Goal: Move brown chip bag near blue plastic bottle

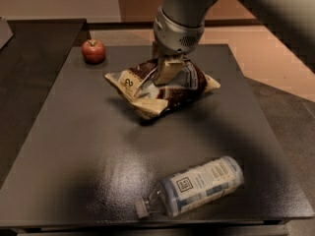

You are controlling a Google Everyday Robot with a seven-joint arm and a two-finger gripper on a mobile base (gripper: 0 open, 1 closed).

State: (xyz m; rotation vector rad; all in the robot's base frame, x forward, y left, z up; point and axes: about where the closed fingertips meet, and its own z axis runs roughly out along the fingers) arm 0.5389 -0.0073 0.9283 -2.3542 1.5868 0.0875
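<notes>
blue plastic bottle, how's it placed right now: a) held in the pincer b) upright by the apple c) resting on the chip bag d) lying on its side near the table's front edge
d: the blue plastic bottle lies on its side near the front edge of the table, while the pincer is farther back, shut on the brown chip bag.
</notes>
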